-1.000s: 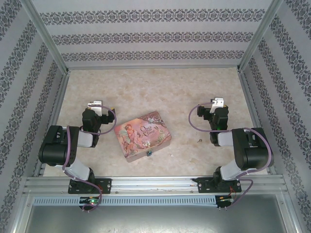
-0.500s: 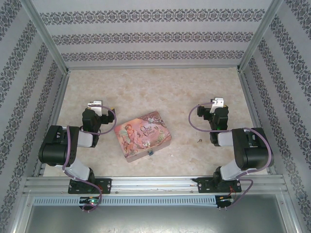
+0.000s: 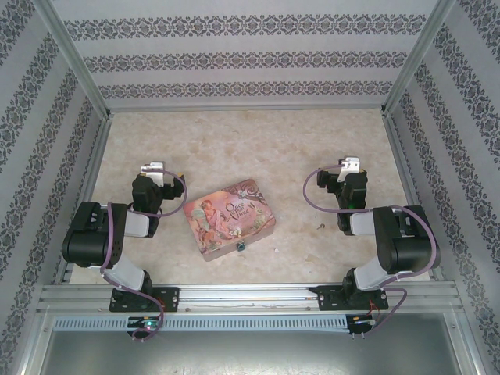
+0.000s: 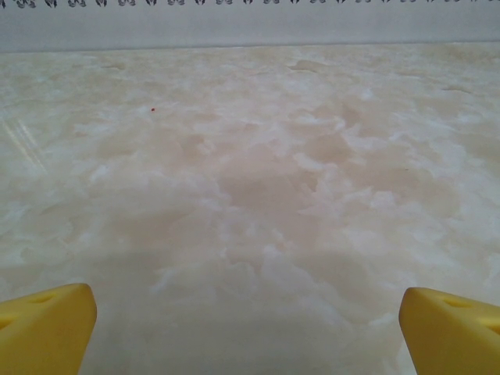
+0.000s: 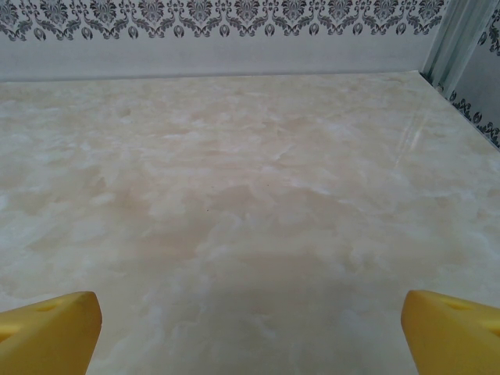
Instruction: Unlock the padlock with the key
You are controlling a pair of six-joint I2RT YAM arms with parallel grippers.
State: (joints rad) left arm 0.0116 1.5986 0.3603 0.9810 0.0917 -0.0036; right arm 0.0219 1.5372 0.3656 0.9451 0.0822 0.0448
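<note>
The tiny blue-teal padlock (image 3: 241,246) hangs at the near edge of the pink illustrated tin (image 3: 230,216) in the middle of the table. The key (image 3: 319,226) is a small dark speck lying on the marbled table to the right of the tin, just left of the right arm. My left gripper (image 3: 154,166) hovers left of the tin, well apart from it, pointing to the far wall. In the left wrist view this gripper (image 4: 248,332) is open, yellow fingertips (image 4: 47,324) wide apart over bare table. My right gripper (image 3: 351,164) (image 5: 250,332) is open too, beyond the key.
Patterned walls with metal corner posts (image 3: 410,58) close in the table on three sides. An aluminium rail (image 3: 250,295) with both arm bases runs along the near edge. Purple cables (image 3: 308,195) loop off each wrist.
</note>
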